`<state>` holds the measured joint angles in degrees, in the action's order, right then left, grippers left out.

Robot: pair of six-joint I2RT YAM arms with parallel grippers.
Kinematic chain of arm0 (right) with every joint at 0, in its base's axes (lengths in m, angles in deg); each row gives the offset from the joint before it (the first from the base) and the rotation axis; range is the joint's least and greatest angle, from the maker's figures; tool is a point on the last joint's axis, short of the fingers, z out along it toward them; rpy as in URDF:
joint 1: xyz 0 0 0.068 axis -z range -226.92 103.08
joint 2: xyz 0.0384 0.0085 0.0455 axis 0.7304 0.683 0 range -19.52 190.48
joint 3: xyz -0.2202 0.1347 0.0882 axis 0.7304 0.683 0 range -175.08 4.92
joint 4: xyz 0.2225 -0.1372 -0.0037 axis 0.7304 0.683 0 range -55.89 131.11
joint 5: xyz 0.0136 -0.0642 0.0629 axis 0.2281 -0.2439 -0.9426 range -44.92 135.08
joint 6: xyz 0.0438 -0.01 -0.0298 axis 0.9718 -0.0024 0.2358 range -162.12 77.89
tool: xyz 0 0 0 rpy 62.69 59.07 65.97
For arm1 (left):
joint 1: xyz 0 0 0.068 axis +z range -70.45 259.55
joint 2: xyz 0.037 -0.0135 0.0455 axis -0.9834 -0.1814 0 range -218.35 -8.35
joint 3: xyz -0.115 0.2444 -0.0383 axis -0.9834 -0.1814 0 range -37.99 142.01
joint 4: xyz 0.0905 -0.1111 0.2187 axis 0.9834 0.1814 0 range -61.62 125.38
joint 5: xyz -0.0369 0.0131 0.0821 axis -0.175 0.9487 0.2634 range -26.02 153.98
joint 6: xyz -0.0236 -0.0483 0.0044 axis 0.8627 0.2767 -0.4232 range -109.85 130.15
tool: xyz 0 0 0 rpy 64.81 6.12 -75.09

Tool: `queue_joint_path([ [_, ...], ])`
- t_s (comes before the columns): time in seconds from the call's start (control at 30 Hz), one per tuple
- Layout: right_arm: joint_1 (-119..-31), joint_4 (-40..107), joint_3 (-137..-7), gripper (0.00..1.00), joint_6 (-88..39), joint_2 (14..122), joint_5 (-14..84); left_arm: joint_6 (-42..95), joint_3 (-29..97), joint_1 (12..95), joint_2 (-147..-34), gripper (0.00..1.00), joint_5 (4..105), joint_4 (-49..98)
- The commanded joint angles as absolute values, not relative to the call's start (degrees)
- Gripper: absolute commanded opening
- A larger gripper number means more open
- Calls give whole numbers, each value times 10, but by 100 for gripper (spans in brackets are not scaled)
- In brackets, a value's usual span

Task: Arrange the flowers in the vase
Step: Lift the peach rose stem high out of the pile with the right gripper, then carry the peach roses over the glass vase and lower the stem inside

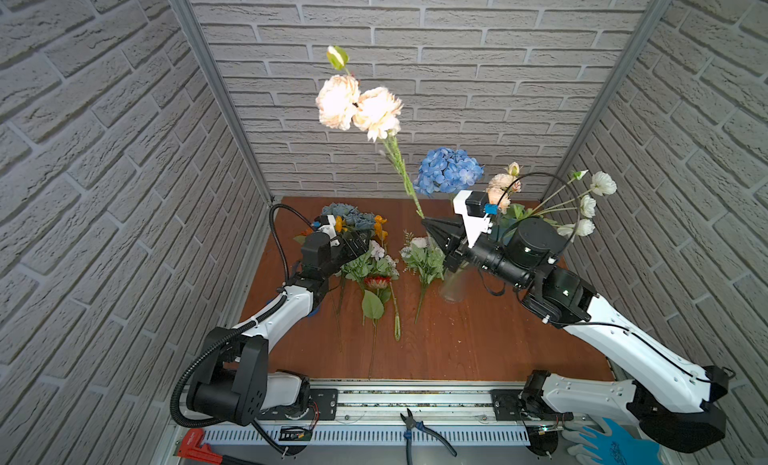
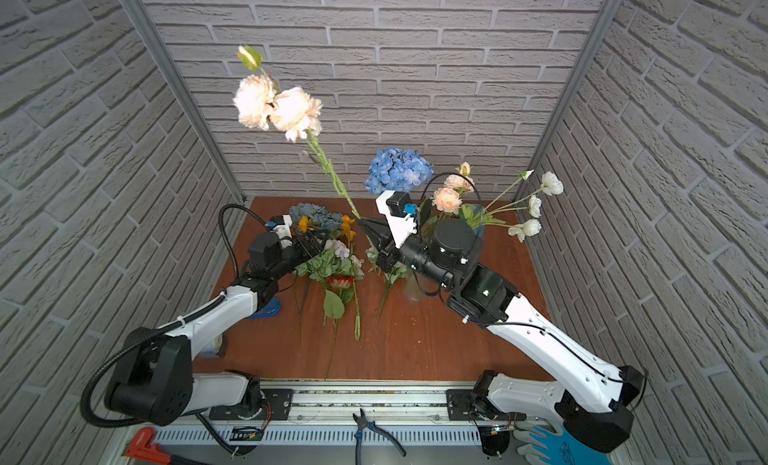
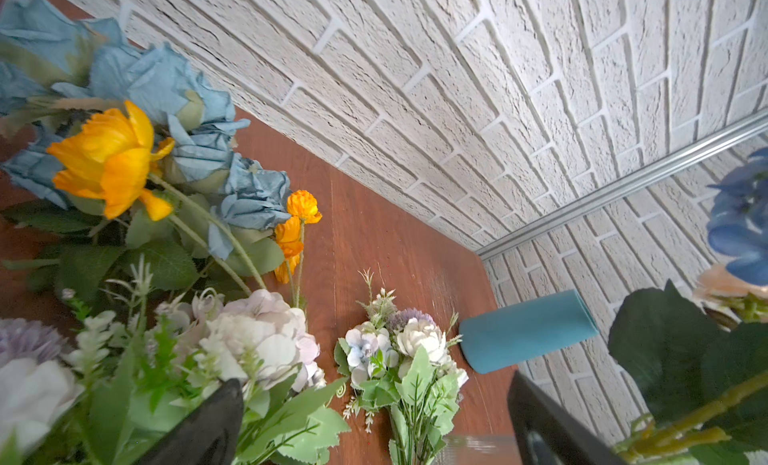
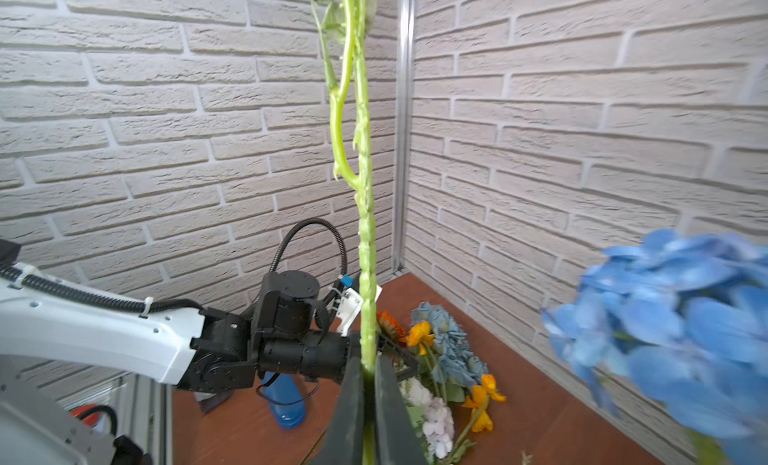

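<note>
In both top views: right gripper pressed shut on the lower end of a peach flower, pinching its green stem above the middle of the table. Blooms high up against the far wall. Stem end below the grip hidden by the gripper's body.

Clear vase just near of that grip, mostly covered by the right arm, rim not to be made out. Blue hydrangea, peach roses and white poppies upright at far right. Their stems lost behind the arm, so no telling what holds them.

Left gripper spread wide over a heap of flowers lying left on the table. Fingertips dark among the leaves, contact impossible to judge. Small bunch lying between heap and vase.

Left wrist view: two black fingers well apart, both cut off at the frame edge, small bunch and bare table showing through the gap. Teal cylinder close to the wall. Sliver of clear glass at the frame edge, too little to name surely.

Right wrist view: fingers closed tight on the stem, stem running up out of frame, blooms cut off. Hydrangea blurred at one side. Left arm beyond, its fingertips showing just right of the stem, by the flowers.
</note>
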<state>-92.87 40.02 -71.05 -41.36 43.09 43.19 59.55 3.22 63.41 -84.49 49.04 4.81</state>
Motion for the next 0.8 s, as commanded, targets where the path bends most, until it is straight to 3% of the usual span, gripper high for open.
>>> queue_joint_path([
  [0.0, -922, 382, -694, 5, -441, 398, 488, 569, 56, 622, -857, 98, 484, 39],
  [0.27, -884, 314, -607, 6, -505, 360, 579, 562, 77, 603, -877, 98, 479, 41],
  [0.43, -778, 232, -544, 6, -469, 381, 496, 562, 87, 598, -888, 98, 470, 42],
  [0.77, -733, 41, -465, 6, -473, 418, 407, 558, 98, 589, -907, 98, 470, 44],
])
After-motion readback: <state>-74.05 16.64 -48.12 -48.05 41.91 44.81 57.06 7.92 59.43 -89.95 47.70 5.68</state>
